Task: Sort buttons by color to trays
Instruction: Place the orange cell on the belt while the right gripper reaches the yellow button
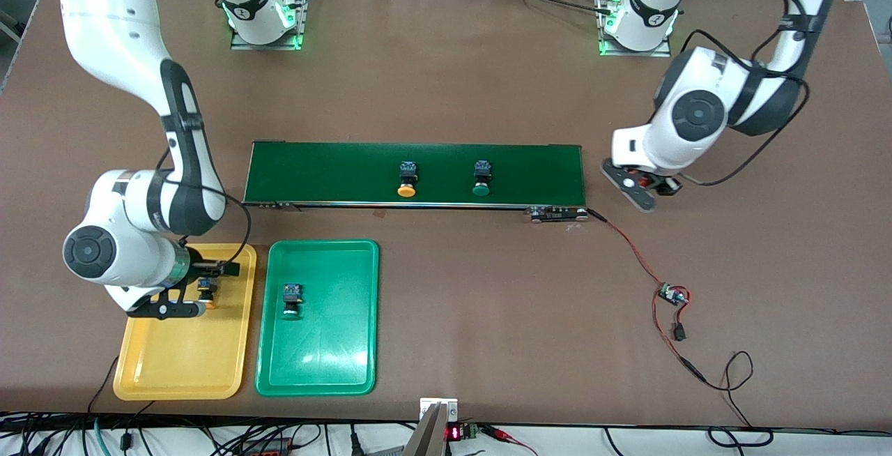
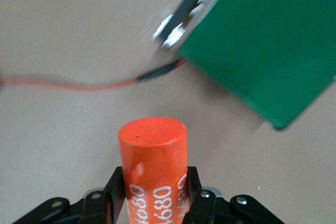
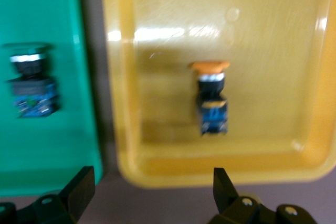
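Yellow tray (image 1: 178, 365): right claw (image 1: 202, 287) spread, partly hiding yellow-capped button (image 3: 211, 98).

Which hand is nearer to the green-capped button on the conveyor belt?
Left. The left hand is just off the belt's end, near that button; the right hand is over the yellow tray.

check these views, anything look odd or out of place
One oddity: the left gripper, over bare table off the conveyor belt end, is shut on an orange cylinder, not a button. Both trayed buttons match their trays' colors.
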`<state>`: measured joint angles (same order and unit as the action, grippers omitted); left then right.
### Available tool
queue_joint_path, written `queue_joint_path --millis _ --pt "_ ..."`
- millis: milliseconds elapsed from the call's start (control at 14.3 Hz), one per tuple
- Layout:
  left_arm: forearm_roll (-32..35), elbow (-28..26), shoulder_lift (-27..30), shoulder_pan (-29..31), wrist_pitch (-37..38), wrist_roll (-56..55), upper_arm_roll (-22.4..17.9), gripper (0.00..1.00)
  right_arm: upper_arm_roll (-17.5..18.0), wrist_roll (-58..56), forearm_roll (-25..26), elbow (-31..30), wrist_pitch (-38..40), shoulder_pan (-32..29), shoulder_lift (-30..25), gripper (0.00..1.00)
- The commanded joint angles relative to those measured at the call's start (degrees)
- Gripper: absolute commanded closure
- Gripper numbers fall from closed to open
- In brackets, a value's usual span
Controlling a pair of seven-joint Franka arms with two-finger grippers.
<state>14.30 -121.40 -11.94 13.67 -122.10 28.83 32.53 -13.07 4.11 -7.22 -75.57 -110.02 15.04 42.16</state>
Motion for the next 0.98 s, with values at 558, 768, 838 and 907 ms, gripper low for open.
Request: queue_joint_path --millis 558,768,838,907 --pt "-1.6 -0.2 -7.9 -4.2 -11.2 5.5 7.6 0.65 0.1 31.4 -0.9 -12.3 4.7 23.4 -12.5 0.0" --pt "-1.6 0.0 -8.0 -4.7 -11.3 5.5 7.6 0.0 0.1 38.2 -0.9 -12.2 4.4 28.1 -12.1 0.0" --pt "-1.6 0.1 -7.7 -4.6 -11.1 5.5 7.6 0.0 0.1 39.5 -0.9 -12.3 4.4 28.6 -12.0 0.0" --pt "-1.6 0.1 -7.6 -4.4 -11.0 5.4 7.7 0.0 0.1 40.4 -0.9 -12.3 4.6 29.2 -11.4 0.0"
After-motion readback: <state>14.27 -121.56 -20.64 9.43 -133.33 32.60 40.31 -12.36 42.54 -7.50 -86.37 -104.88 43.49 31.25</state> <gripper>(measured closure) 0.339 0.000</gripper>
